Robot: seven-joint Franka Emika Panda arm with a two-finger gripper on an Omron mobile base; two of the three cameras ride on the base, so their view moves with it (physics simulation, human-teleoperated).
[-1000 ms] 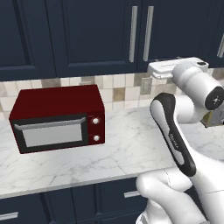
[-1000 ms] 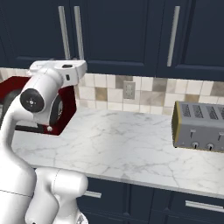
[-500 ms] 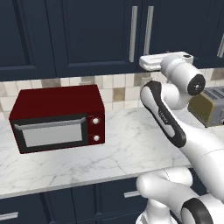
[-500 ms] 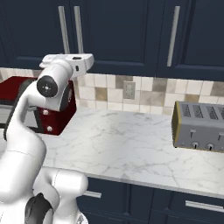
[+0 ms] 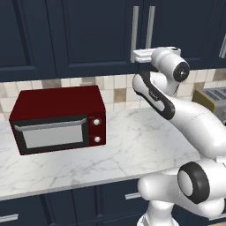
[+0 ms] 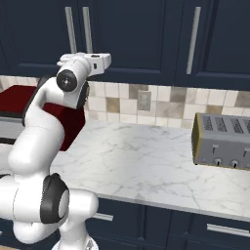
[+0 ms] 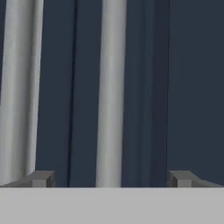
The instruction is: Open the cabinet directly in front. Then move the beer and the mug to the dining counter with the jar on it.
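Observation:
The dark navy cabinet (image 5: 97, 35) hangs above the worktop with its doors shut. Two long silver handles (image 5: 135, 28) (image 6: 87, 29) stand side by side at the door seam. My gripper (image 7: 111, 178) is raised to handle height, just in front of the doors, and is open. In the hand view one handle (image 7: 109, 87) runs between my two fingertips (image 7: 41, 178), with nothing gripped; the other handle (image 7: 19, 87) lies to its left. My white hand (image 5: 143, 55) (image 6: 95, 61) points at the doors. The beer, mug, dining counter and jar are out of view.
A red microwave (image 5: 57, 117) stands on the marble worktop (image 5: 132, 150) to the left of the arm. A silver toaster (image 6: 222, 141) sits at the right. Another cabinet handle (image 6: 194, 34) is further right. Navy drawers (image 6: 219, 229) run below the worktop.
The arm has swung left and stretched toward the cabinet, bringing the hand up against the paired handles. The jaws stayed open.

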